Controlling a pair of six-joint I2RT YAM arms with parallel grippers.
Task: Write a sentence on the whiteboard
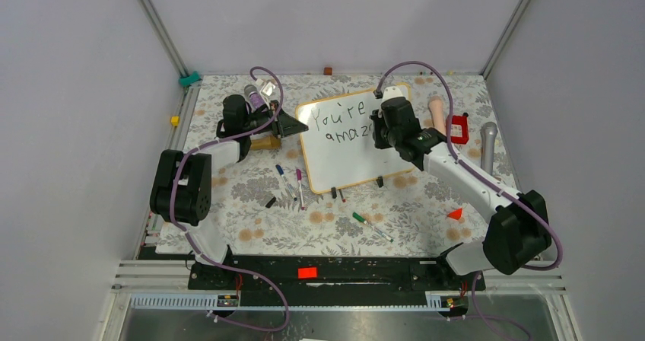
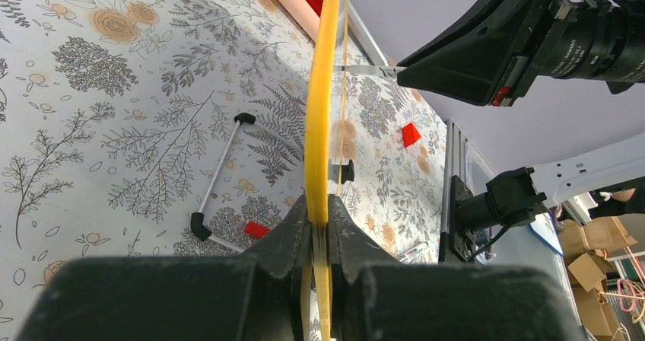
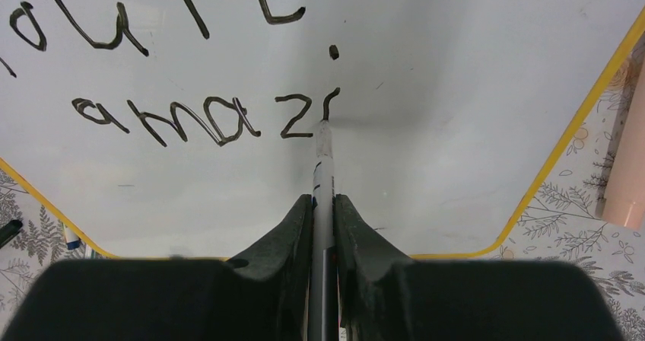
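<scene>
My left gripper pinches the whiteboard by its left edge to steady it — my right gripper, clamped on a marker, rests the tip at "amazi" in the unfinished sentence.

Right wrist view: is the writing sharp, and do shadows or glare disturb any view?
Right wrist: the writing is sharp; a soft grey shadow lies right of the marker tip. Top external: the whiteboard shows no strong glare. Left wrist: the left gripper is dark, with little detail.
</scene>
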